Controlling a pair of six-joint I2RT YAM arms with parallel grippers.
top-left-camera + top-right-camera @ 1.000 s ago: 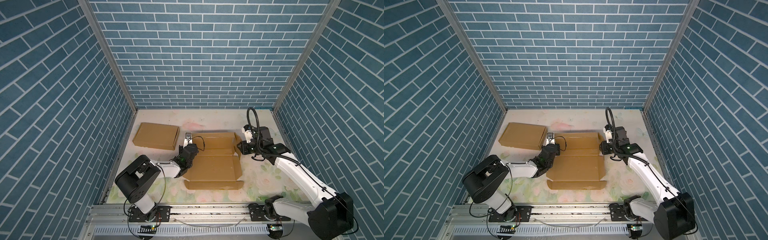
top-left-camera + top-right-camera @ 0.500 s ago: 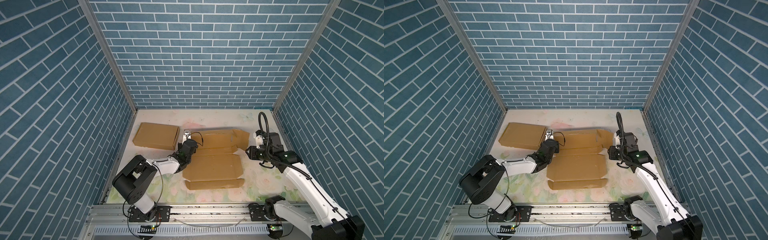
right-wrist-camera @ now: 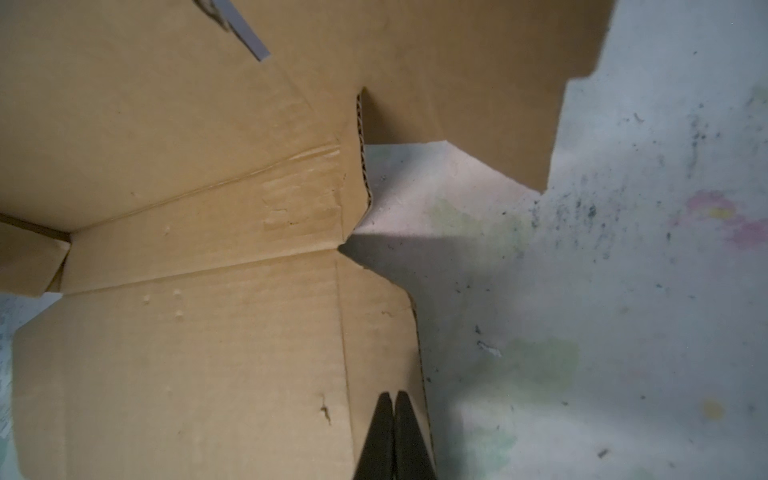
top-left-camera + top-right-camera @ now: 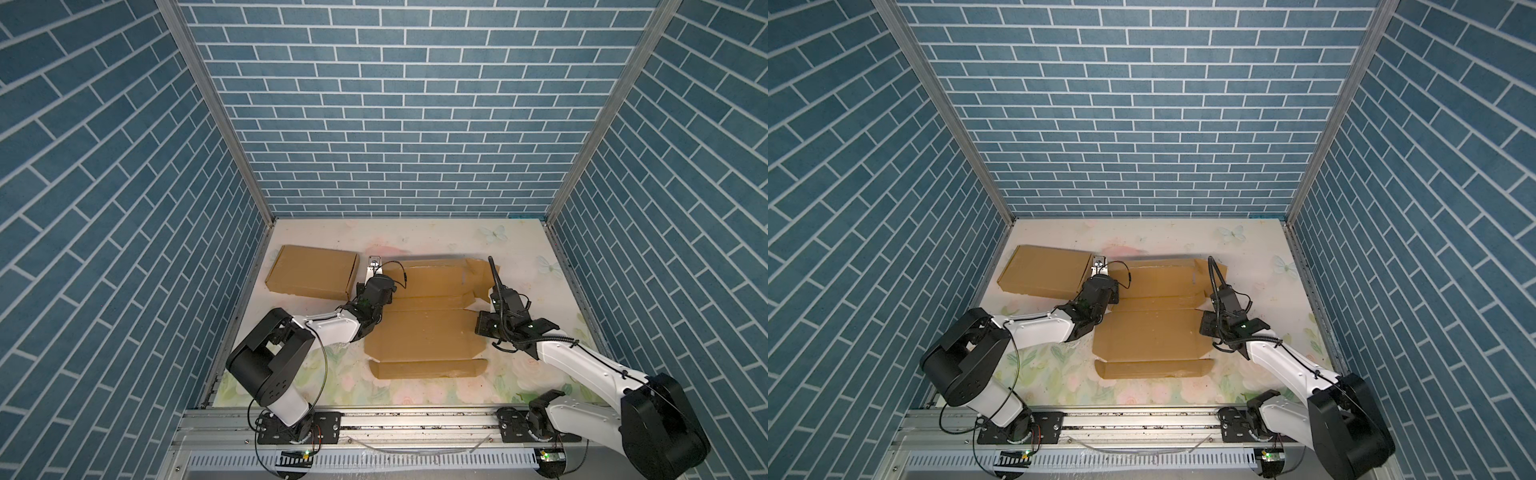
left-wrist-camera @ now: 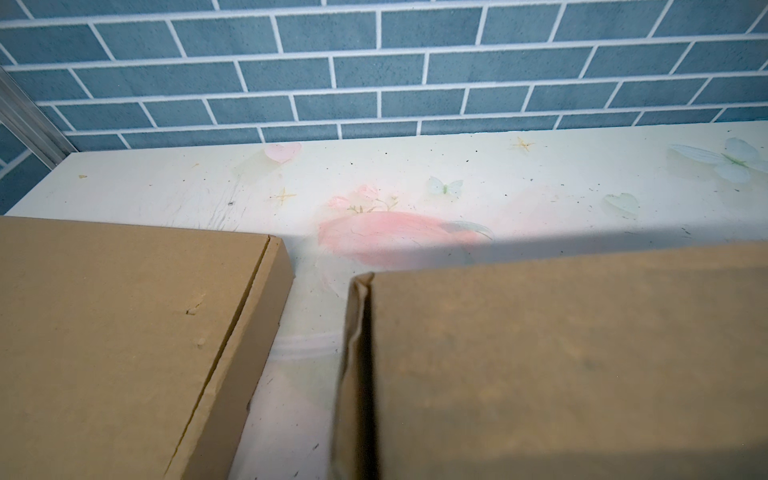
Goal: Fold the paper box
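**Desk:** Talk me across, starting from the left wall.

**Me:** Far left, a closed-up cardboard box (image 4: 311,272) lies flat on the flowery table (image 4: 436,237). Just right of it my left gripper (image 4: 380,289) sits low at the left edge of the paper box (image 4: 424,332).

**Desk:** Is that pincer holding anything?

**Me:** It's closed right down. My left wrist camera doesn't show the fingers, so I can't tell whether any card is caught in it.

**Desk:** And the box?

**Me:** It's mid-table and opened out. The big centre panel is flat and the narrow front flap (image 4: 428,369) lies on the side nearest the arm bases. The rear panel (image 4: 432,276) is lifted, with a shadow on the table behind it.

**Desk:** What about the right side?

**Me:** My right gripper (image 4: 484,329) is at the box's right edge. In the right wrist view the black fingers (image 3: 384,432) are pressed together with nothing between them. Their tips are over the side flap (image 3: 380,332), just inside its edge.
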